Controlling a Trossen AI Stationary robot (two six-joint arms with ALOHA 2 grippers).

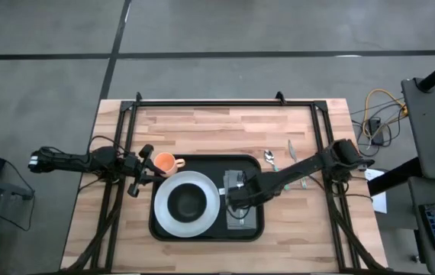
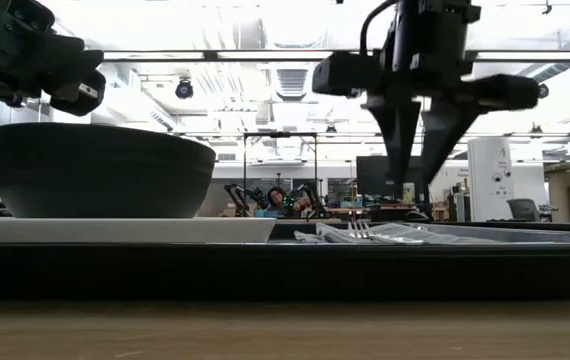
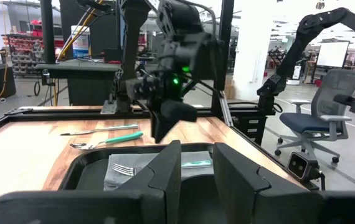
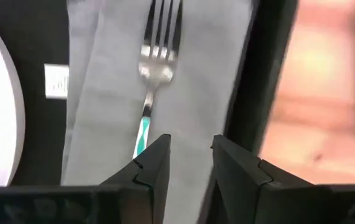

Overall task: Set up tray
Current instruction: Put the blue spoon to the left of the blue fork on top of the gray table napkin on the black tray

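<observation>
**Cutlery stage: fork down on napkin, spoon and knife still off the tray**

Left gripper (image 1: 135, 177) waits with its fingertips above the tray's 10 o'clock edge; its fingers look nearly closed with nothing between them.

Small orange ceramic cup (image 1: 163, 162) stands at the tray's 10 o'clock corner.

Large black rectangular tray (image 1: 206, 234) sits at table centre, toward the front edge. Its left half holds a round white plate (image 1: 188, 221) with a dark bowl (image 1: 187, 202) on it.

Grey folded cloth napkin (image 1: 242, 218) lies at the tray's 3 o'clock side. A metal fork with a teal handle (image 4: 154, 68) rests on it, tines pointing away from the right gripper (image 1: 235, 195), which hovers directly over the handle with fingers parted, gripping nothing.

Metal spoon (image 1: 271, 159) and teal-handled knife (image 1: 293, 153) lie on bare wood at the tray's 2 o'clock.

Judgement: fork placement looks finished. The next move calls for lifting clear, swinging toward 2 o'clock and pinching the spoon or knife by its handle.
</observation>
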